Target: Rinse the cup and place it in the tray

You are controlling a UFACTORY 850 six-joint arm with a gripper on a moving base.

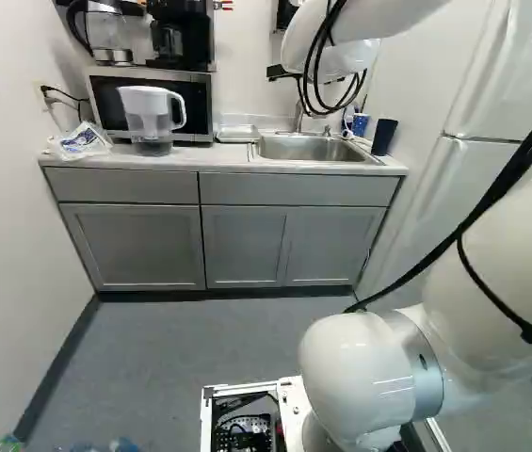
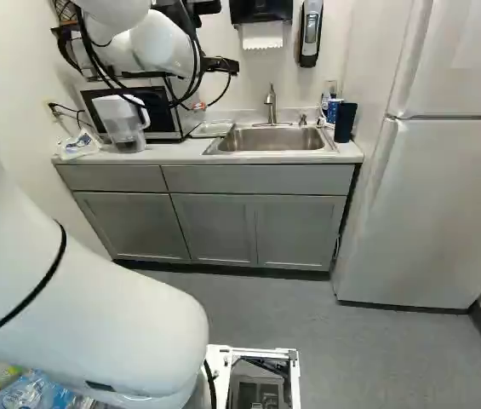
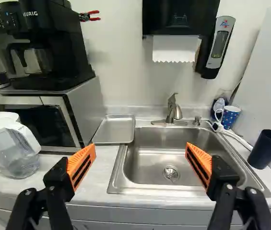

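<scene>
My gripper (image 2: pixel 221 65) is partly hidden behind the wrist in the right base view. In the wrist view the gripper (image 3: pixel 140 160) stands open, its orange-padded fingers wide apart with nothing between them. Ahead of it lies the steel sink (image 3: pixel 161 155) with its faucet (image 3: pixel 174 109). A dark blue cup (image 3: pixel 268 148) stands on the counter beside the sink, on the fridge side. Behind it is a blue patterned paper cup (image 3: pixel 230 116). The shallow metal tray (image 3: pixel 115 129) lies at the sink's other side, nothing in it.
A water pitcher (image 3: pixel 10 146) stands before the microwave (image 3: pixel 29 120), which carries a coffee maker (image 3: pixel 44 43). A white cord (image 3: pixel 236 138) runs along the sink's edge near the cups. The fridge (image 2: pixel 436 204) borders the counter. Paper towel and soap dispensers (image 3: pixel 218 45) hang above.
</scene>
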